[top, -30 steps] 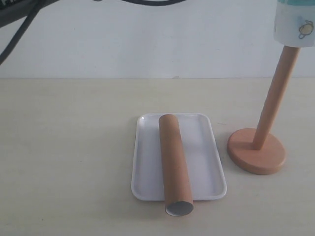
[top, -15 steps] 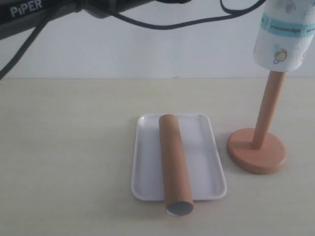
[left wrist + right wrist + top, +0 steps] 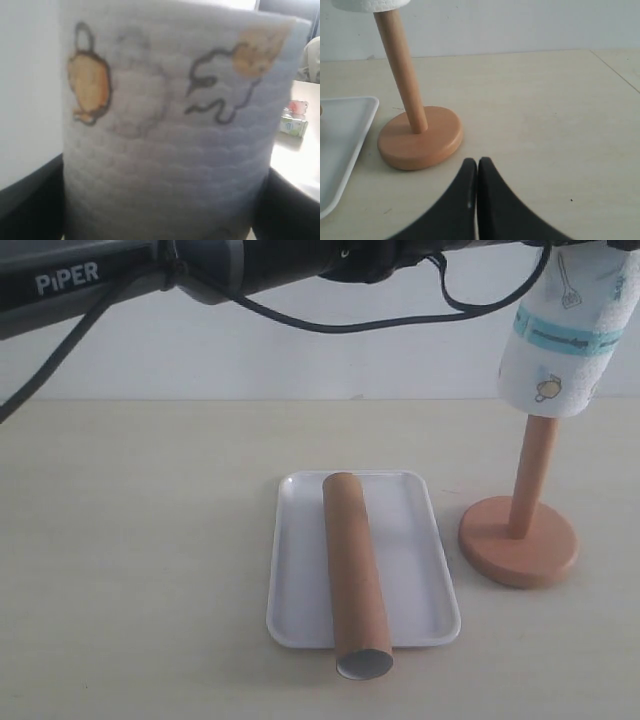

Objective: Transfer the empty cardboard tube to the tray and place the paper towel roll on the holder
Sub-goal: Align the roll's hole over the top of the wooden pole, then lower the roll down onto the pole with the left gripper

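Observation:
The paper towel roll (image 3: pixel 560 340) hangs tilted over the top of the holder's pole (image 3: pixel 530 480), whose tip is hidden inside it. My left gripper (image 3: pixel 160 215) is shut on the roll (image 3: pixel 165 125), dark fingers (image 3: pixel 30 200) on both sides. The arm reaches across the top of the exterior view. The holder's disc base (image 3: pixel 518 545) stands right of the tray (image 3: pixel 420 570). The empty cardboard tube (image 3: pixel 355 575) lies lengthwise in the tray, its near end past the rim. My right gripper (image 3: pixel 477 162) is shut and empty, low over the table near the holder base (image 3: pixel 420 137).
A black cable (image 3: pixel 380 315) sags under the left arm at the back. A small box (image 3: pixel 293 122) sits on a surface far behind the roll. The tray's corner (image 3: pixel 345 135) lies beside the holder base in the right wrist view.
The left arm has come lower into view, and the roll has slid further down the pole. The pole has swung from leaning right towards upright. Tube and tray are unmoved.

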